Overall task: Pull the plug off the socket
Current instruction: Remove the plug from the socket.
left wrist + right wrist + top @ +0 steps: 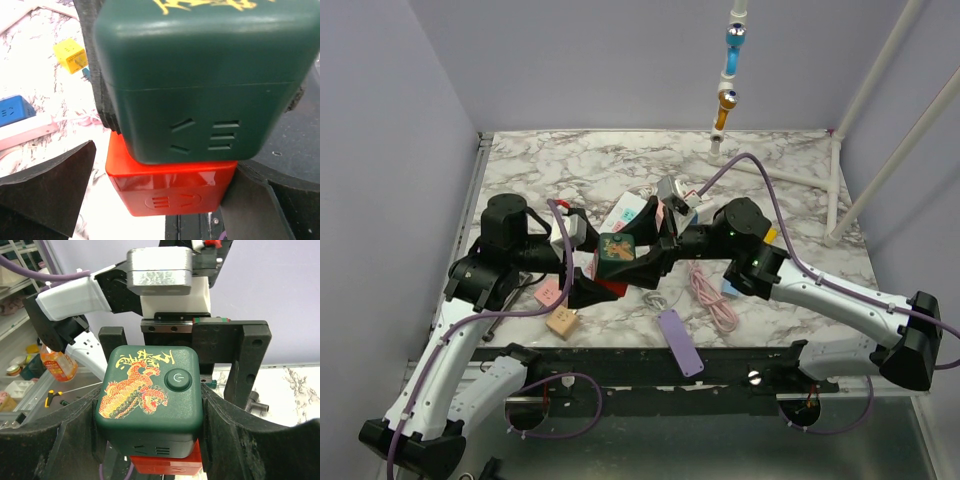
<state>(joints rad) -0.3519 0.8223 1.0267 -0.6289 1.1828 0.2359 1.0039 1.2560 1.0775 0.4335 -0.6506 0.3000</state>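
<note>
A dark green cube socket [617,247] with a dragon print and a power button is held above the table. A red plug block [607,287] sits joined under it. My right gripper [150,440] is shut on the green socket [148,395], with a finger pressed on each side. My left gripper [160,200] straddles the red plug [170,187]. Its right finger [255,210] touches the plug, and its left finger [45,190] stands a small gap away. The prongs between plug and socket are hidden.
On the marble table lie a pink coiled cable [712,300], a purple bar [680,342], a pink block [548,293], a tan block [563,321] and a white power strip [630,212]. A yellow cube [70,54] and a blue cube [11,110] lie below. White pipes [835,180] stand at the right.
</note>
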